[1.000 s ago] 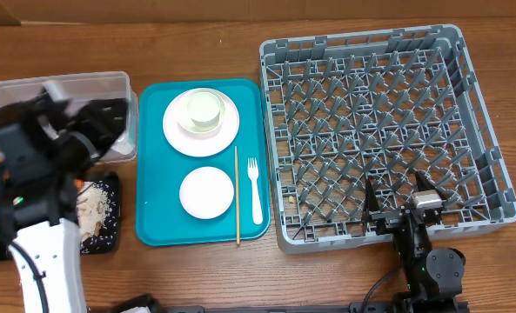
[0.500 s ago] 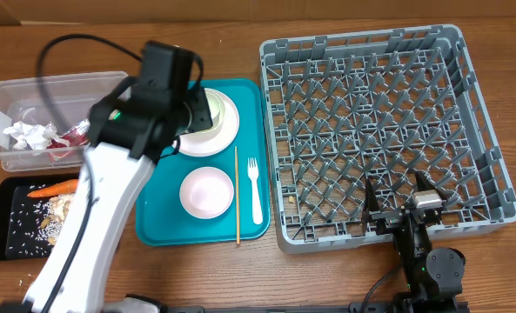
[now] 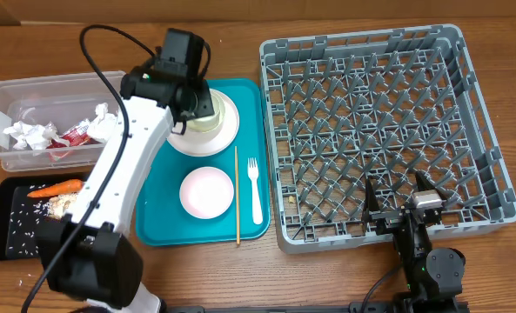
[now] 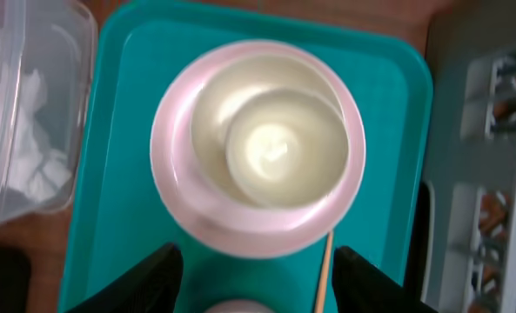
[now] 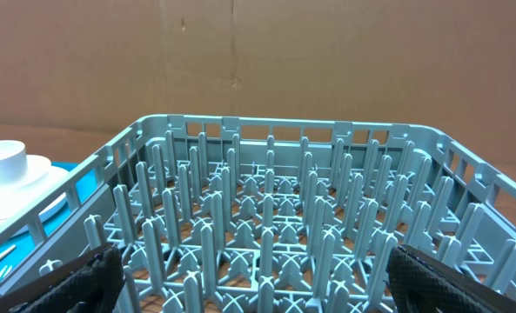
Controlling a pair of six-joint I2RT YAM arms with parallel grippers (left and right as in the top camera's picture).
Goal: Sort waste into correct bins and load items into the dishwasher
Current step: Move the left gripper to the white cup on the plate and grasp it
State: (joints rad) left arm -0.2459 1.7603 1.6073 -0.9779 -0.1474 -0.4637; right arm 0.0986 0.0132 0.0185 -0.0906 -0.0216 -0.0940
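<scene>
The big grey dish rack [image 3: 379,130] stands on the right. The right gripper [image 5: 258,283] sits at its near edge, jaws wide apart, holding nothing. Over the teal tray [image 3: 157,217] hangs the left gripper [image 4: 259,265], jaws partly open and holding nothing, just above a pink plate [image 4: 175,165] with a bowl [image 4: 275,143] on it. Another bowl [image 3: 206,192], a thin wooden stick [image 3: 237,196] and a white fork [image 3: 255,191] lie near on that tray. The clear tub [image 3: 5,96] holds napkins [image 3: 30,135] and a red packet [image 3: 73,135]. The black tray [image 3: 1,243] holds a carrot [image 3: 56,188], crumbs [image 3: 63,203] and rice [image 3: 27,222].
</scene>
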